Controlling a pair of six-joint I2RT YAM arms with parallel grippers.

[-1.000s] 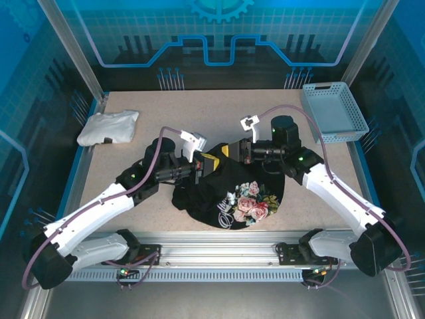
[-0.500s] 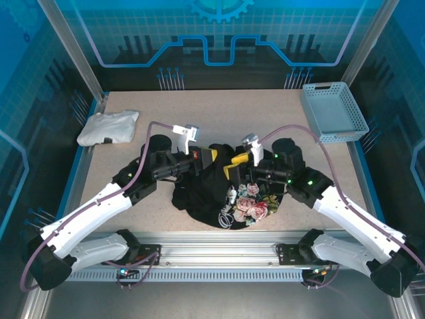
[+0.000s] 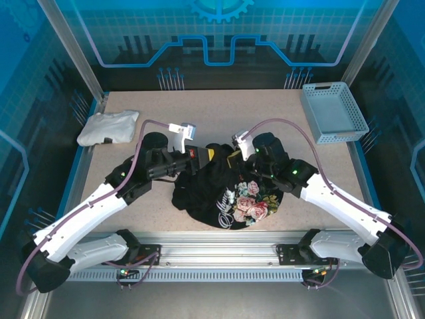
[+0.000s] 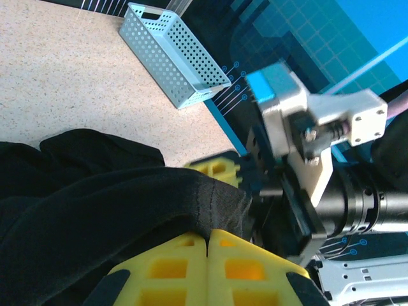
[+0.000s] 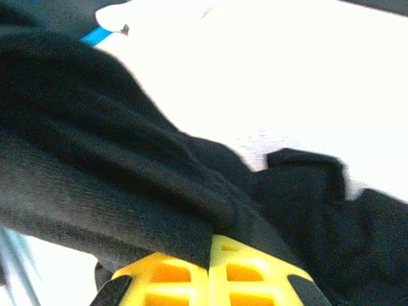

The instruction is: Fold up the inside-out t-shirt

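The inside-out t-shirt [image 3: 222, 193] lies bunched near the table's front middle, black cloth with its pink-and-white floral print and white script facing up toward the front. My left gripper [image 3: 208, 155] holds the shirt's back left part; in the left wrist view its yellow fingers [image 4: 185, 261] are pressed together with a seamed black edge [image 4: 210, 201] pinched between them. My right gripper [image 3: 230, 158] grips the back edge just to the right. In the right wrist view its gripper [image 5: 210, 245] is shut on a fold of black cloth [image 5: 127, 191].
A smaller white folded garment [image 3: 108, 127] rests at the back left of the table. A pale blue perforated basket [image 3: 333, 111] stands at the back right and also appears as the basket [image 4: 172, 54] in the left wrist view. Bare speckled tabletop [image 3: 219, 109] stretches behind the shirt.
The right gripper swung down toward the print, then back up and left, ending close beside the left gripper. The left gripper shifted slightly left. The shirt's upper part stays gathered between them.
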